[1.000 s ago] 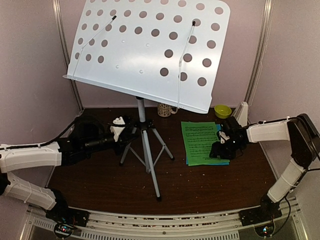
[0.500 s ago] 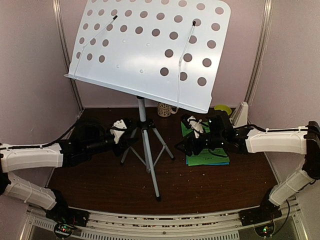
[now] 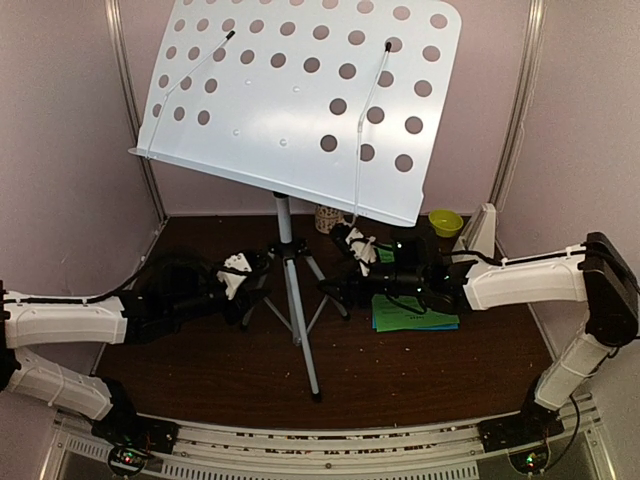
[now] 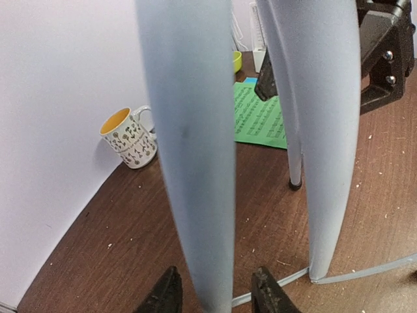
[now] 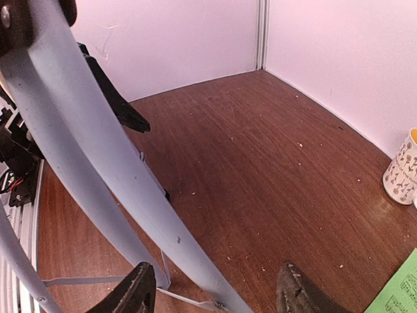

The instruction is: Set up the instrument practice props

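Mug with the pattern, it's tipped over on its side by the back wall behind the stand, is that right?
Not quite. The mug stands upright with its opening facing up, not on its side. It is by the back wall behind the stand, as the left wrist view shows.

- The music stand (image 3: 300, 110) fills the upper centre of the overhead view. Its pale grey perforated desk is tilted, and two thin wire page holders lie against its face.
- Its silver tripod (image 3: 293, 290) stands upright at centre, with its legs spread on the brown table.
- The music sheets (image 3: 420, 310) lie flat right of centre, green over blue, and are partly covered.
- The metronome (image 3: 484, 228), a white pyramid, stands upright by the right wall.
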Motion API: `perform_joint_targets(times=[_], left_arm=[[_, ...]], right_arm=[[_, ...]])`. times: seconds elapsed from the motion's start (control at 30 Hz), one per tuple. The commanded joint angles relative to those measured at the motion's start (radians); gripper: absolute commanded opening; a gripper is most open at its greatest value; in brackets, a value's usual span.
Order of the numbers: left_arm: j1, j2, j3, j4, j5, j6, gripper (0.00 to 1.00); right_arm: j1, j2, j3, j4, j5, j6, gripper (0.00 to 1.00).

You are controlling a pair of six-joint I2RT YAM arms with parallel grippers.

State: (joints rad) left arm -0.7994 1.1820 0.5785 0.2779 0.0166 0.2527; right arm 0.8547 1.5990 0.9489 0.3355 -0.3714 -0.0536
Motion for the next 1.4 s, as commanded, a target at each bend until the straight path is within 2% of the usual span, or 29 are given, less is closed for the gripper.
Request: perform_joint_targets(times=[0.0, 0.17, 0.43, 0.63, 0.8, 1.03, 1.37], left_arm=[[0.006, 0.010, -0.004, 0.077, -0.012, -0.025, 0.35], [0.006, 0.032, 0.003, 0.096, -0.018, -0.020, 0.29], [0.008, 0.075, 0.035, 0.121, -0.011, -0.012, 0.13], [0.009, 0.103, 0.052, 0.139, 0.008, -0.002, 0.00], [0.009, 0.129, 0.063, 0.170, -0.016, 0.013, 0.00], [0.020, 0.183, 0.108, 0.182, -0.012, 0.038, 0.00], [0.064, 0.268, 0.167, 0.217, 0.046, 0.053, 0.00]], right_arm=[[0.015, 0.030, 0.052, 0.072, -0.005, -0.029, 0.61], [0.020, 0.057, 0.091, 0.051, 0.009, -0.080, 0.51], [0.005, 0.074, 0.141, -0.009, 0.013, -0.171, 0.20], [-0.060, 0.058, 0.166, -0.033, -0.001, -0.207, 0.06], [-0.112, 0.078, 0.233, -0.090, -0.009, -0.272, 0.00], [-0.222, 0.121, 0.318, -0.115, -0.083, -0.272, 0.00], [-0.236, 0.137, 0.317, -0.104, -0.096, -0.274, 0.00]])
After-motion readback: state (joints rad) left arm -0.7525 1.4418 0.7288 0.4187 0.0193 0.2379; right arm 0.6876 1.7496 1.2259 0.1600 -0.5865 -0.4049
